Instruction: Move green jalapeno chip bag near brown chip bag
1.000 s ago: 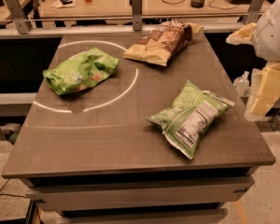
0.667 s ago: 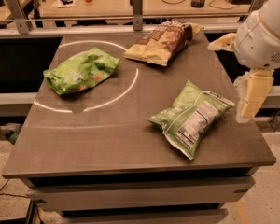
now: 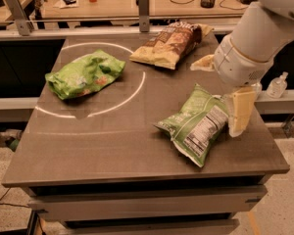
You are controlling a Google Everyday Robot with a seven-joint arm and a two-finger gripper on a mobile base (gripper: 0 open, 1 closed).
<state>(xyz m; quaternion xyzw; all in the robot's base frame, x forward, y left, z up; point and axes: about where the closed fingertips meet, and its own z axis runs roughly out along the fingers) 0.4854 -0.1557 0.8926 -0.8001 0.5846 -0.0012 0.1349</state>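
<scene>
The green jalapeno chip bag (image 3: 198, 126) lies flat on the right front part of the table, its white nutrition panel facing up. The brown chip bag (image 3: 169, 44) lies at the back middle of the table. My gripper (image 3: 223, 89) hangs open and empty at the jalapeno bag's right edge. One cream finger (image 3: 241, 112) points down beside the bag and the other (image 3: 203, 62) sits behind it. The white arm comes in from the upper right.
A lime-green bag (image 3: 83, 75) lies on the left of the dark table (image 3: 88, 146), inside a white circle line. A small clear bottle (image 3: 277, 86) stands on a ledge to the right. A desk with cups and cables runs behind.
The arm has moved left and down from the table's right edge, bringing the gripper over the right side of the jalapeno bag. The bags have not moved.
</scene>
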